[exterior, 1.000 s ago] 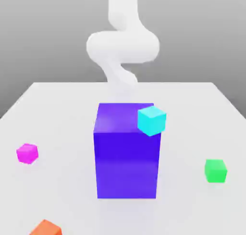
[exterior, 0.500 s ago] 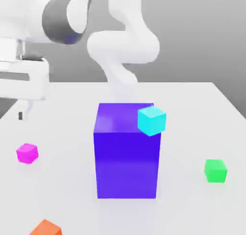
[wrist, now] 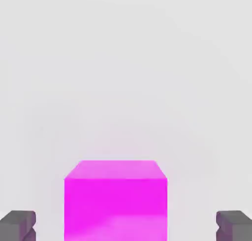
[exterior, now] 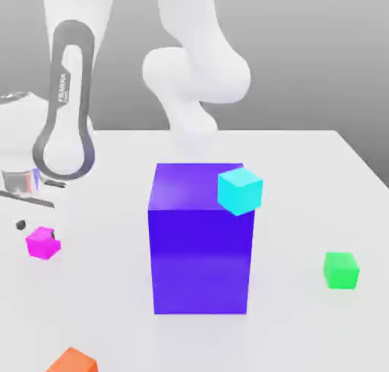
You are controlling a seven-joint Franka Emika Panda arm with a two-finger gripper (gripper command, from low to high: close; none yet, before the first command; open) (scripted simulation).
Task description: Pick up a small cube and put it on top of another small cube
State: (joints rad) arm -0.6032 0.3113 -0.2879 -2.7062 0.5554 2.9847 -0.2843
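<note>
The small cube (exterior: 43, 243) is bright magenta and rests on the white table (exterior: 304, 180) at the exterior view's left. My gripper (exterior: 36, 227) hangs just above it, open, with one dark fingertip (exterior: 20, 225) showing beside the cube. In the hand view the magenta cube (wrist: 115, 200) sits between the two grey fingertips (wrist: 17, 225), and there is a wide gap on each side. My gripper (wrist: 125, 226) is not touching it.
A tall violet-blue block (exterior: 201, 241) stands mid-table, with a cyan cube (exterior: 240, 190) at its upper right corner. A green cube (exterior: 340, 270) lies at the exterior view's right. An orange cube (exterior: 72, 360) sits at the near left edge.
The hand has swung in from the exterior view's left and dropped down over the magenta cube. The jaws have stayed open and no cube has moved.
</note>
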